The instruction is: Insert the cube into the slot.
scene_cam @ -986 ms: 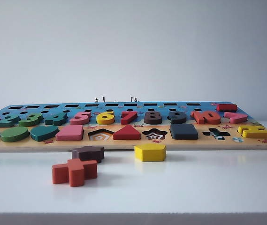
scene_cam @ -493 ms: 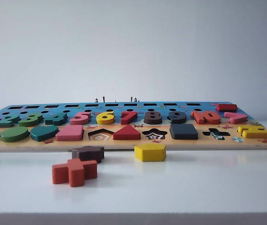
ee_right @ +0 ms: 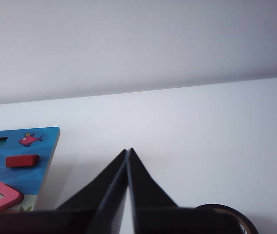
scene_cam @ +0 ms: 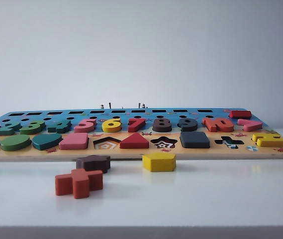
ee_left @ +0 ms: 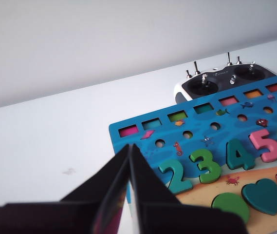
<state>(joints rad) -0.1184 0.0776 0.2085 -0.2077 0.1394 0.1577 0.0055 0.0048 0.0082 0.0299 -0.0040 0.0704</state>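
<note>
Sitting in its square slot (scene_cam: 195, 145) right of centre on the wooden board (scene_cam: 141, 152), the flat dark navy wooden cube (scene_cam: 195, 139) looks done, both the left gripper (ee_left: 129, 155) and right gripper (ee_right: 128, 158) are pinched shut holding nothing, and a bump could pop it out.

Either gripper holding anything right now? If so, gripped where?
Nothing held. Left gripper is shut and empty above the board's number end; right gripper is shut and empty over bare table beside the board. The cube sits on the puzzle board, untouched.
</note>
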